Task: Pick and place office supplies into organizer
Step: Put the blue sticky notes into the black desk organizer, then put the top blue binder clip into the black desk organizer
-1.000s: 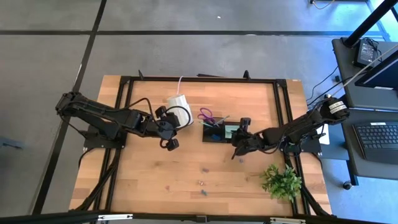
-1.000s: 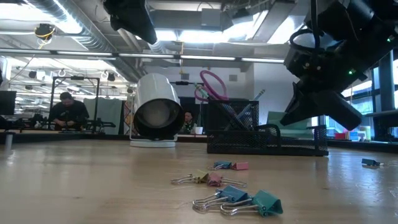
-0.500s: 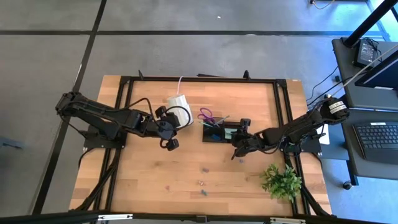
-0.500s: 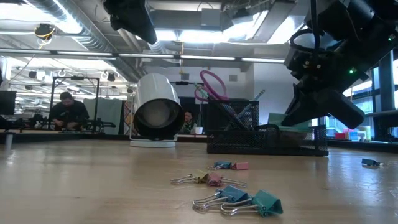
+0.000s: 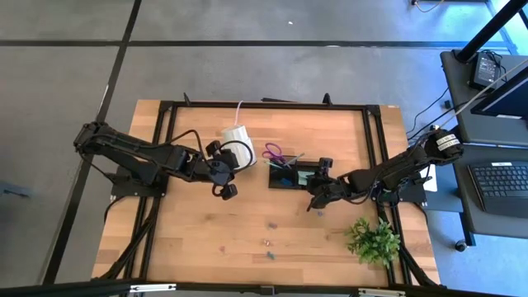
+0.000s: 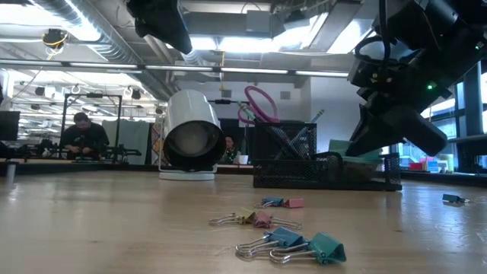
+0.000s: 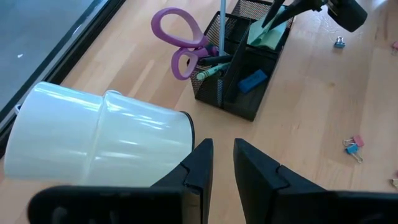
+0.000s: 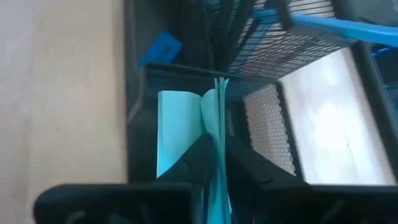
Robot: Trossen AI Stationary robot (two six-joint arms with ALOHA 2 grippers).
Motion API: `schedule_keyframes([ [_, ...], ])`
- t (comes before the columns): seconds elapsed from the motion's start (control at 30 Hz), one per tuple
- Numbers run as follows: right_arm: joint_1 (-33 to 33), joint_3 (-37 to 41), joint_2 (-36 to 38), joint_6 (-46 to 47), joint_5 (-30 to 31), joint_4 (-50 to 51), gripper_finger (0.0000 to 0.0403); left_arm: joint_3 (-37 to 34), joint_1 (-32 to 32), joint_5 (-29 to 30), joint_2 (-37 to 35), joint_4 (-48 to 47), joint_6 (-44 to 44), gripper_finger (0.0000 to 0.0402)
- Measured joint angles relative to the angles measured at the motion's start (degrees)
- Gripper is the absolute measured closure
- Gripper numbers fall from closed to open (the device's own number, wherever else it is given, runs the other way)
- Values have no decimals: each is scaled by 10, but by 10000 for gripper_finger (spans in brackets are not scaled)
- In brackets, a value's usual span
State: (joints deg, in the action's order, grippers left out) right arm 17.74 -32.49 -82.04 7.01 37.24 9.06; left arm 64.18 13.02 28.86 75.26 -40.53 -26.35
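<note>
The black mesh organizer (image 5: pixel 285 175) stands mid-table. Purple-handled scissors (image 7: pixel 180 43) and pens (image 7: pixel 222 37) stick up from its tall cup, and a blue piece (image 7: pixel 252 81) lies in a low compartment. The mint-green sticky-note pad (image 8: pixel 180 130) sits tilted in the end compartment, with my right gripper (image 8: pixel 219 158) shut on it. My left gripper (image 7: pixel 222 155) hovers beside the white desk lamp, with a narrow gap between its fingers and nothing in it. Several binder clips (image 6: pixel 289 243) lie loose on the near table. My right gripper pinches several sheets at the sticky-note pad's upper edge (image 8: pixel 216 127) between its two fingers. The fingers slant down from the table's right side. The pad's lower part sits inside the organizer's end compartment, tilted, with some sheets splayed apart from the rest.
The white desk lamp stands on its base just left of the organizer. A green plant (image 5: pixel 374 239) stands at the near right. One small blue clip (image 7: pixel 339 42) lies on the wood beside the organizer. Black frame rails run along the table's edges.
My right gripper has rolled a little about the line it points along, staying at the organizer's end compartment with the pad between its fingers.
</note>
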Motion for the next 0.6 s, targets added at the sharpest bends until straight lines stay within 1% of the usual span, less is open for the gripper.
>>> schedule_keyframes([
  [0.07, 0, 0, 0, 1, -14, 1, 348, 0, 0, 0, 0, 0, 0, 342],
  [0.2, 0, 0, 0, 2, -15, 2, 317, 0, 0, 0, 0, 0, 0, 342],
  [0.3, 0, 0, 0, 2, -14, 2, 301, 0, 0, 0, 0, 0, 0, 342],
  [0.4, 0, -7, 0, 2, -14, 12, 295, 0, 0, 0, 0, 0, 0, 342],
  [0.53, 0, -37, 0, 5, -15, 37, 293, 0, 0, 0, 0, 0, 0, 342],
  [0.6, 0, -58, 0, 17, -32, 52, 293, 0, 0, 0, 0, 0, 0, 342],
])
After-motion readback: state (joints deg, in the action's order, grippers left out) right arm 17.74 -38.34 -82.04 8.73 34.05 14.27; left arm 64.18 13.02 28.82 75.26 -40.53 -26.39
